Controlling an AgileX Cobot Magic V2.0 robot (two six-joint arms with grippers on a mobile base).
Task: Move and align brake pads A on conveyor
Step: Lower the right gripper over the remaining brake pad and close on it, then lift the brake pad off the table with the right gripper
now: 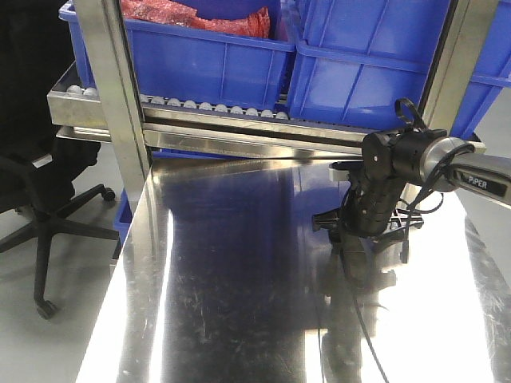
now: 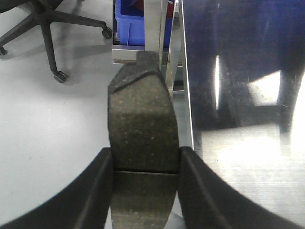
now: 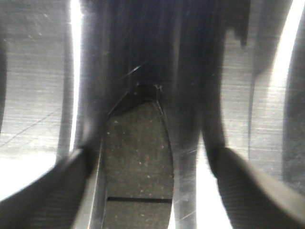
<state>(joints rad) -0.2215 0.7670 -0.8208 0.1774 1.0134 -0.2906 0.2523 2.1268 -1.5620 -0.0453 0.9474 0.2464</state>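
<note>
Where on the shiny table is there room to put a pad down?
Bare: the table from the post across to the right gripper, and all along the front. Crowded: the back right, where that gripper stands over a pad.

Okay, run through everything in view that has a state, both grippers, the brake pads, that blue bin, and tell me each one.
left gripper: jaws shut on the left brake pad.
left brake pad: clamped near its groove, lifted beside the steel table edge.
right gripper: jaws open, pointing down at the table.
right brake pad: between the open jaws, gap on one side, not clamped.
blue bin: on the roller rack, red material inside.
</note>
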